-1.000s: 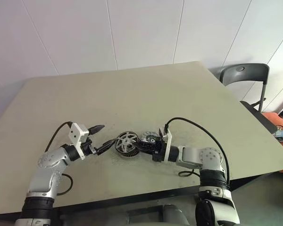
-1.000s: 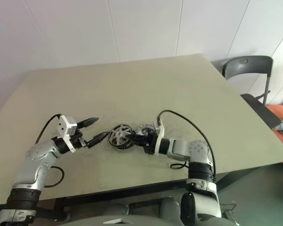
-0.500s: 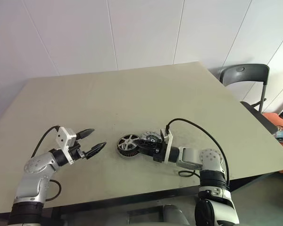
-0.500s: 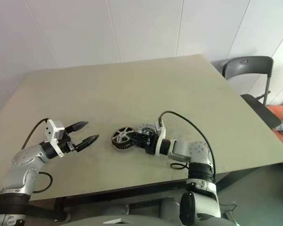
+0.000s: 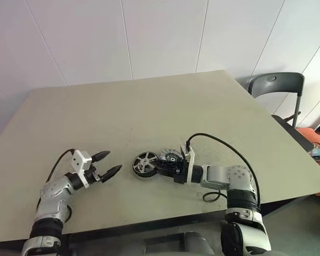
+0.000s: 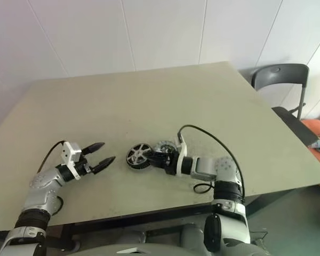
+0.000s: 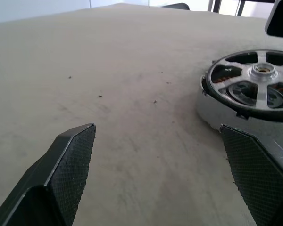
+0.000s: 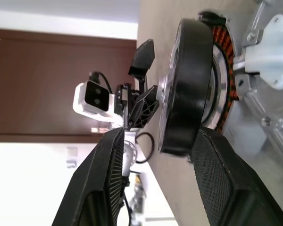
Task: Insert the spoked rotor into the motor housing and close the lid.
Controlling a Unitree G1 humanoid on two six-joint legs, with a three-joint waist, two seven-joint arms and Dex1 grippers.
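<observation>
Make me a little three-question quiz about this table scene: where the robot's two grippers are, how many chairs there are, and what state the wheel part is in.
1. Where is the left gripper?
A. Beside the spoked rotor, apart from it
B. Clamped on the rotor
C. Over the chair

2. How many chairs stand by the table?
A. None
B. One
C. Three

3. How does the spoked rotor lie?
A. Alone at the table's far edge
B. On top of the motor housing, its copper windings showing under it
C. Lifted high off the table

Answers:
1 A: bare table shows between its open fingers and the rotor.
2 B: a single dark chair stands at the table's right corner.
3 B: copper shows through the spokes, and the right gripper has a finger on either side of the stack.
</observation>
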